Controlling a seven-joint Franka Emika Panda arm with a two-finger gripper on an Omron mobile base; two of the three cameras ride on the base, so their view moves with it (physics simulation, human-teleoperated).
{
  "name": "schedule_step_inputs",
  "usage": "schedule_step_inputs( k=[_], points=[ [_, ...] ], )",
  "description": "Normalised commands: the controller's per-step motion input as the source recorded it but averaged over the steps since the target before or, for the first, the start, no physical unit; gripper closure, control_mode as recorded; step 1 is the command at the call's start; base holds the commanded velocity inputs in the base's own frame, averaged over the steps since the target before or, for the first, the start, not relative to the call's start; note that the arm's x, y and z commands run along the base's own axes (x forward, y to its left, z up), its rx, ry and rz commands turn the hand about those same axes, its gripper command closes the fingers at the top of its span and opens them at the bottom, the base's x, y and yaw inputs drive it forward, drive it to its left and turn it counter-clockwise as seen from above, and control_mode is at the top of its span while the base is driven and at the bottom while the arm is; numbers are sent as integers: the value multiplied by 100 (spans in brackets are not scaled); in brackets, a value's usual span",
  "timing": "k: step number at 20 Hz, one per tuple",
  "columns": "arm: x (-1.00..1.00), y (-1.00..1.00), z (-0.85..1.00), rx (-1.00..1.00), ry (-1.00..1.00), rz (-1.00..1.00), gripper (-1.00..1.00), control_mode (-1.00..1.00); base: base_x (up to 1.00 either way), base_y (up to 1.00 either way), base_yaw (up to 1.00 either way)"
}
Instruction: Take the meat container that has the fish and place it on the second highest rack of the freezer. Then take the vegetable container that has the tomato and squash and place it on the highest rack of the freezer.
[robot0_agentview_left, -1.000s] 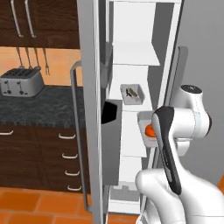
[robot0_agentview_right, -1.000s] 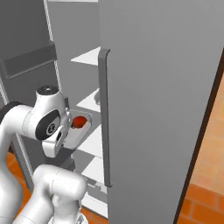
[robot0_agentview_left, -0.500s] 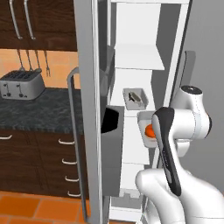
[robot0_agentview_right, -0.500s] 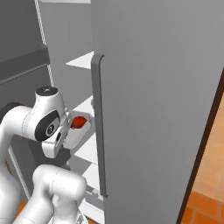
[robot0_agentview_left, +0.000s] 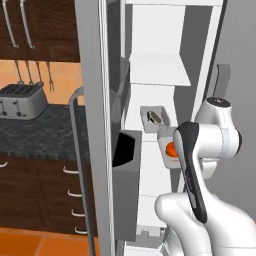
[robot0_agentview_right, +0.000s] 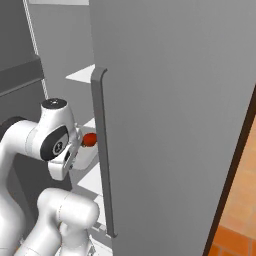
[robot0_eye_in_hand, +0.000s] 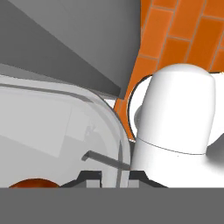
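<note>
Gripper (robot0_eye_in_hand: 109, 176) fingers pinch the clear rim of the vegetable container (robot0_eye_in_hand: 52, 131), holding it in front of the open freezer (robot0_agentview_left: 160, 70). Its tomato (robot0_agentview_left: 171, 149) shows orange beside the arm's wrist. The highest rack (robot0_agentview_left: 159, 70) lies above and deeper inside. The fish container (robot0_agentview_left: 154, 118) already sits on the shelf below it.
</note>
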Motion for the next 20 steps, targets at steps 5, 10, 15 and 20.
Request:
schedule_step_inputs(
  k=[5,10,15,20],
  points=[
    [0,0,0,0,0,0,100,100,36,11,0],
    [0,0,0,0,0,0,100,100,43,34,4],
    [-2,5,7,0,-2,0,100,-100,18,18,3],
    [-21,3,80,0,-16,0,100,-100,0,0,0]
  ],
)
